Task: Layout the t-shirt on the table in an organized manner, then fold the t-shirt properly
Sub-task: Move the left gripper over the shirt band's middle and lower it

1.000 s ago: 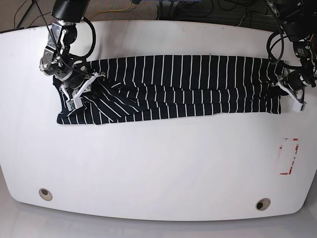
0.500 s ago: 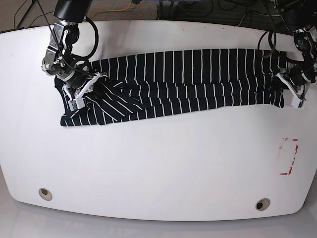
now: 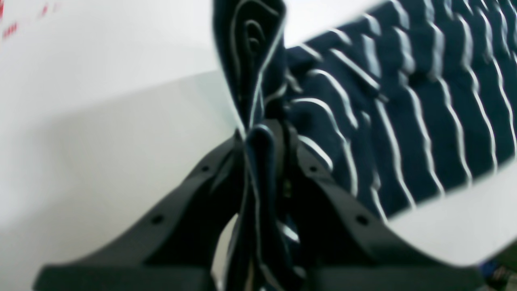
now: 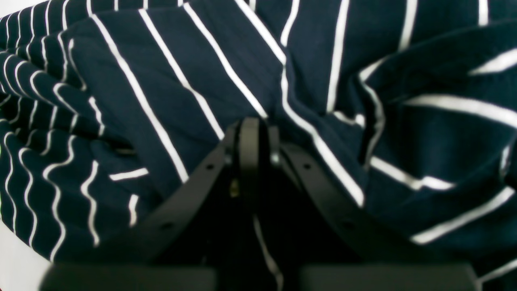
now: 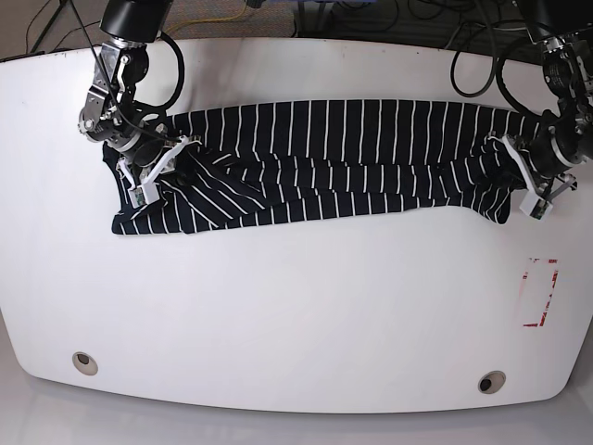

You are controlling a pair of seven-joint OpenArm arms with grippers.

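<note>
The t-shirt (image 5: 343,158), dark navy with thin white stripes, lies stretched as a long rumpled band across the far half of the white table (image 5: 296,306). My left gripper (image 5: 530,185) is at the shirt's right end, shut on a bunched fold of it; the left wrist view shows the fold (image 3: 258,81) pinched between the black fingers (image 3: 315,173) well above the table (image 3: 101,121). My right gripper (image 5: 153,171) is at the shirt's left end, shut on the fabric; in the right wrist view the striped cloth (image 4: 161,81) fills the frame around it (image 4: 252,129).
A red-marked rectangle (image 5: 540,292) is on the table at the right, in front of the left gripper. Two metal-ringed holes (image 5: 84,362) (image 5: 491,381) sit near the front edge. Cables lie on the floor behind the table's far edge.
My left gripper has moved left and toward the front with the shirt's right end, which now sags and bunches there. The right gripper has stayed nearly still.
</note>
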